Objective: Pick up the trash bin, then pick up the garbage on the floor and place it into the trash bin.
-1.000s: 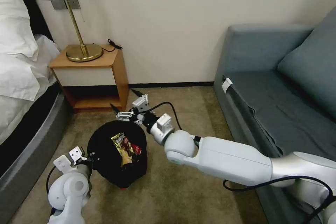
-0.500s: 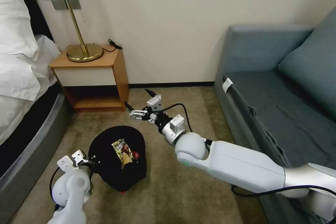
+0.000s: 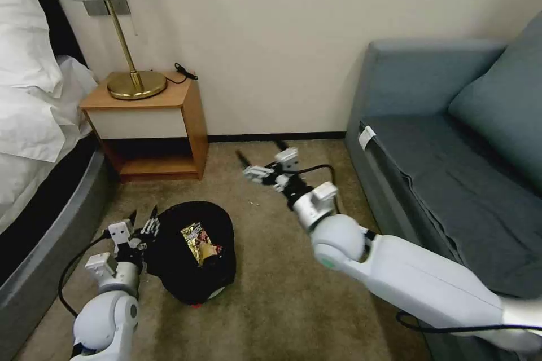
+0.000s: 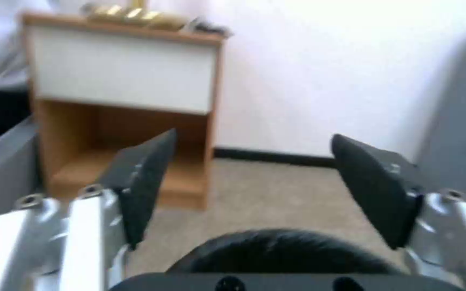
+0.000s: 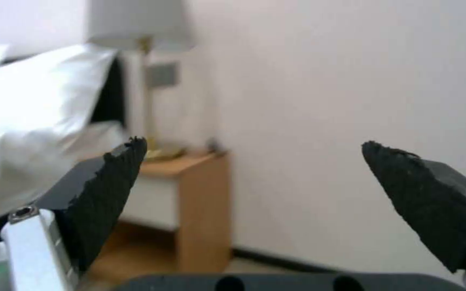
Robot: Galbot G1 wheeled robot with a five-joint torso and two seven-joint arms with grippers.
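Bare carpet (image 3: 293, 293) lies open between nightstand (image 3: 152, 124), sofa (image 3: 451, 169) and trash bin (image 3: 192, 254).

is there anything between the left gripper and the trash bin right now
Nothing visible. The left gripper is open at the near left rim of the trash bin, with bare carpet and the black rim directly ahead between its fingers. The right gripper is open, off over the carpet.

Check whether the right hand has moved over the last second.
Yes. The right hand, open, has swung away from the trash bin and the nightstand, toward the sofa.
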